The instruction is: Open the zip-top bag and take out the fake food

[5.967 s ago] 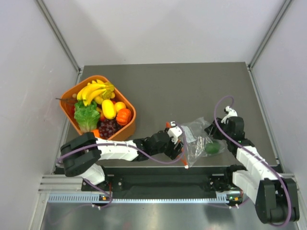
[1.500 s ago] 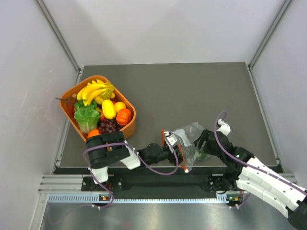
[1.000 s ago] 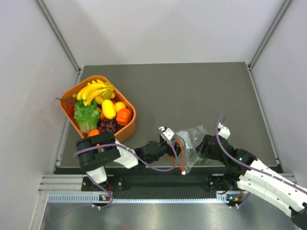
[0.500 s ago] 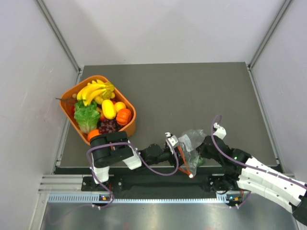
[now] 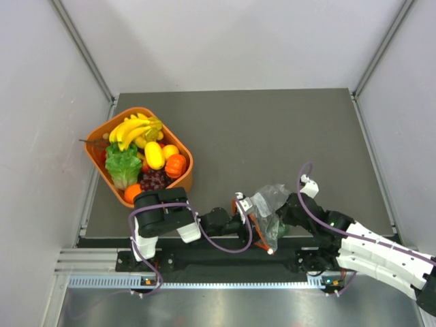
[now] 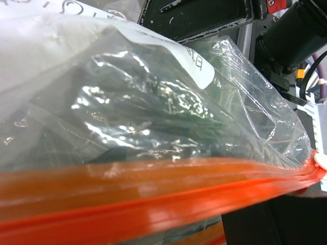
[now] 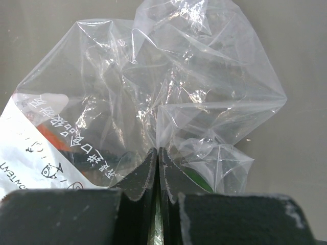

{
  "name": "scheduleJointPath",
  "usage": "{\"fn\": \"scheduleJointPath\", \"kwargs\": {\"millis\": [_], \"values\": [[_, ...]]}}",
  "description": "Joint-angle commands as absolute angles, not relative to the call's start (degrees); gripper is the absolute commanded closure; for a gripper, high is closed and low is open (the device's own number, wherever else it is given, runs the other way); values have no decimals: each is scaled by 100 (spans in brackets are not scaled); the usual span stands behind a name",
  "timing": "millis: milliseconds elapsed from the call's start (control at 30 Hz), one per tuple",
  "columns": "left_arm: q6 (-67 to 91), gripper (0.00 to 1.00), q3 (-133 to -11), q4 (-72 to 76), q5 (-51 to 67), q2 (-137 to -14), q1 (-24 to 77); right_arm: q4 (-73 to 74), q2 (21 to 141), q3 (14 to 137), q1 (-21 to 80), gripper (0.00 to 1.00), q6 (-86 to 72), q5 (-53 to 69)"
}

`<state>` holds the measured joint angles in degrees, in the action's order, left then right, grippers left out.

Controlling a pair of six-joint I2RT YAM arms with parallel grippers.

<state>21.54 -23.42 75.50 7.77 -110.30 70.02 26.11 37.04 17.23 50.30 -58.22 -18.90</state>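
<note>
The zip-top bag (image 5: 270, 199) lies crumpled near the table's front edge, between my two grippers. Its orange zip strip (image 6: 153, 199) runs across the bottom of the left wrist view, very close to the camera. A dark green piece of fake food (image 7: 197, 179) shows through the plastic (image 7: 153, 87). My right gripper (image 7: 158, 154) is shut, with a fold of the bag's film pinched between its fingers. My left gripper (image 5: 243, 206) sits at the zip end of the bag. Its fingers are hidden behind the plastic (image 6: 153, 102).
An orange basket (image 5: 187, 161) stands at the left. It holds bananas (image 5: 133, 129), lettuce (image 5: 122, 165), grapes (image 5: 155, 181) and other toy fruit. The table's front edge (image 5: 225, 238) runs under the bag's lower end. White walls close in both sides.
My right gripper has closed on the bag's film. The bag has bunched up and slid slightly toward the front edge. My left arm has folded in closer to it.
</note>
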Motion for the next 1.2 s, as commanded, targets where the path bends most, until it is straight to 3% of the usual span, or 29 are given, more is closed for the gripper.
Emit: {"fn": "scheduleJointPath", "kwargs": {"millis": [0,700,833,933,1033,1067,1167], "values": [[2399,28,-2302,9651,1019,-11136,7058,2549,3727,1600,5159,100,-5897,-1916],[2365,29,-3339,9098,941,-11373,7312,2364,3885,1626,5423,100,-6038,-1986],[2347,40,-3472,8895,940,-11452,7321,2347,3902,1626,5484,100,-6064,-2013],[2382,54,-3542,8895,1002,-11505,7348,2224,3929,1600,5528,100,-6091,-1995],[2408,83,-3612,8991,1107,-11531,7392,2171,4043,1617,5581,100,-6108,-2013],[2426,100,-3604,9009,1107,-11523,7400,2180,4086,1626,5590,100,-6100,-2021],[2347,100,-3323,9070,827,-11330,7392,2232,4043,1635,5599,100,-6108,-2056]]}}
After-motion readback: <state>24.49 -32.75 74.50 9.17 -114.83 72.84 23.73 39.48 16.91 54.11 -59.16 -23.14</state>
